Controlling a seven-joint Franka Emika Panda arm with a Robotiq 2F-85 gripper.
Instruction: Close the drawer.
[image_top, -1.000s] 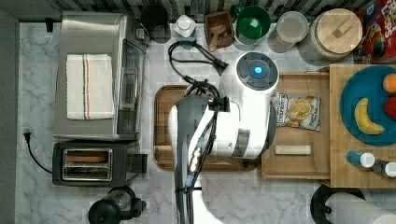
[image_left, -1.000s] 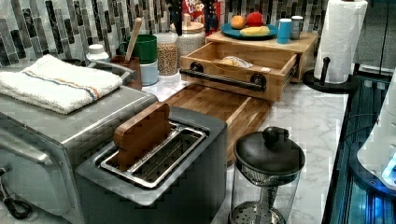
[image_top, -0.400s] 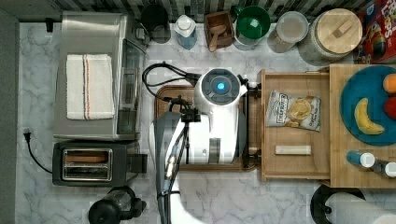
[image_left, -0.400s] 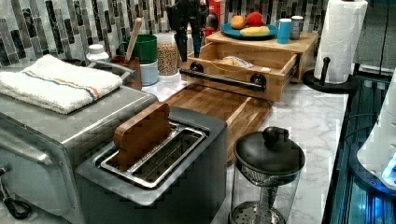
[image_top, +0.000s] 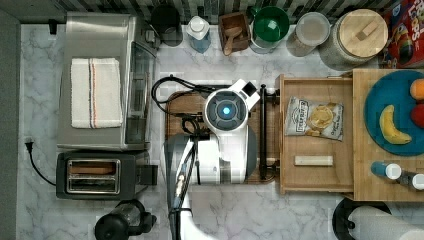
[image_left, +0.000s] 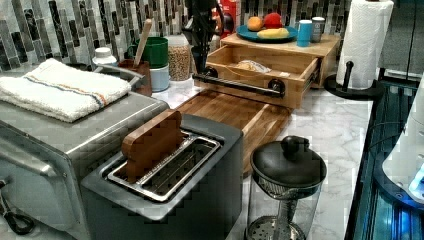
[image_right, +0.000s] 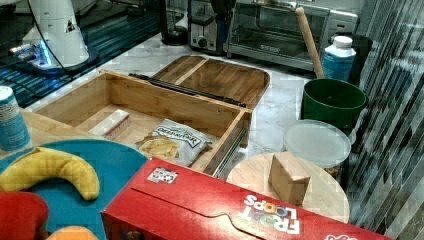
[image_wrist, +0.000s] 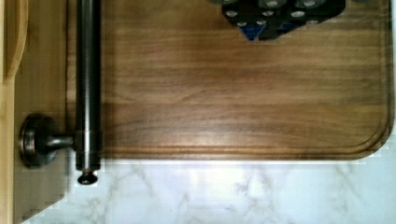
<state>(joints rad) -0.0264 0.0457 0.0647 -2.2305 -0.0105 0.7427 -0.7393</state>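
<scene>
The light wooden drawer (image_top: 312, 176) stands pulled out from under the light wood top, toward the top view's left. A long black bar handle (image_top: 262, 132) runs across its front (image_left: 250, 96). A chips bag (image_top: 314, 118) and a small white block (image_top: 313, 160) lie inside. My arm's white wrist (image_top: 227, 110) hovers over the dark tray (image_top: 182, 107), just off the handle. In the left view my gripper (image_left: 200, 61) hangs beside the far end of the handle (image_left: 235, 84). The wrist view has the handle's end (image_wrist: 88, 84), the drawer front (image_wrist: 42, 70) and the gripper's underside (image_wrist: 275, 18).
The toaster oven (image_top: 102, 80) and toaster (image_top: 97, 175) line the top view's left, with a French press in front. Jars and a green cup (image_top: 270, 25) stand along the back. A blue plate (image_top: 385, 100) with fruit sits on the wood top. A paper-towel holder (image_left: 367, 45) stands nearby.
My arm has come down and turned a little above the dark tray. In the left view the gripper has come down beside the handle. The drawer has not moved.
</scene>
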